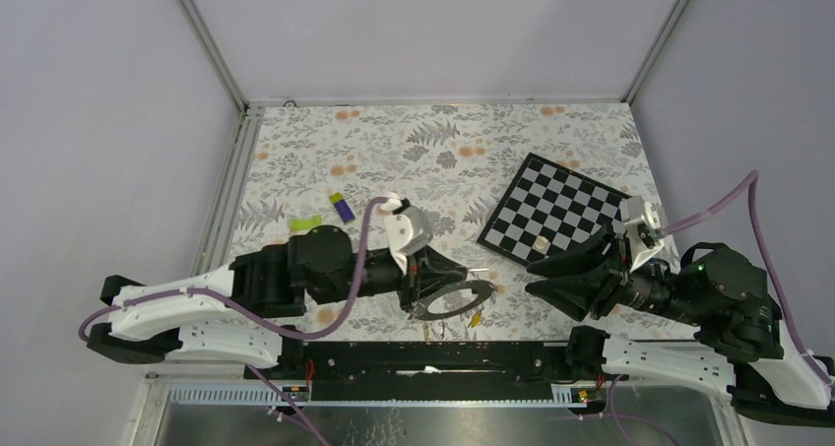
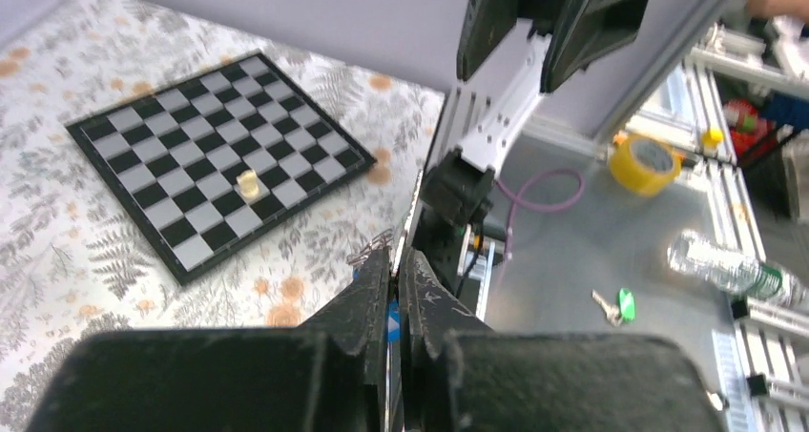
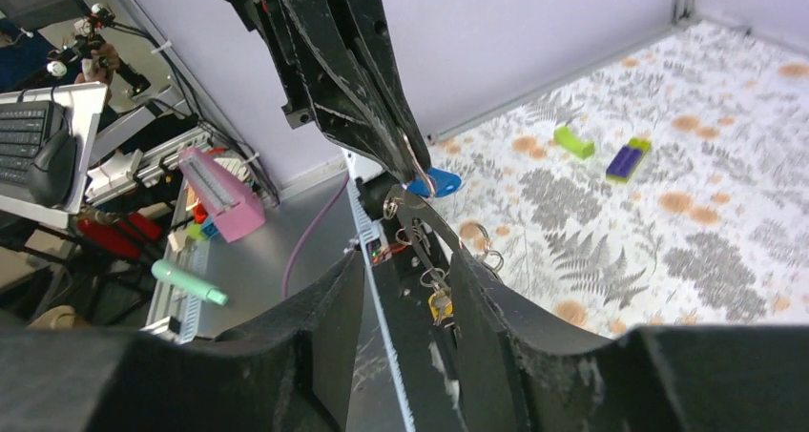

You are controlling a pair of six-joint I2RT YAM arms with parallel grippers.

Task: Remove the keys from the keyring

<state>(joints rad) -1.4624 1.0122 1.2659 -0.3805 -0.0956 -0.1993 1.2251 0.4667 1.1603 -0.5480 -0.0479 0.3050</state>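
Above the table, near its chessboard, holding right tool spread and apart just right of the keyring, pinching that ring in left tool by the far edge, with keys dangling beneath.

No writing legible anywhere, no labels, brands, numbers or signs readable

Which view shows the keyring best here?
Top external: the whole keyring shows, pinched by the left gripper. The right wrist sees it edge-on, keys dangling below; the left wrist shows only small wire loops beyond its tips.
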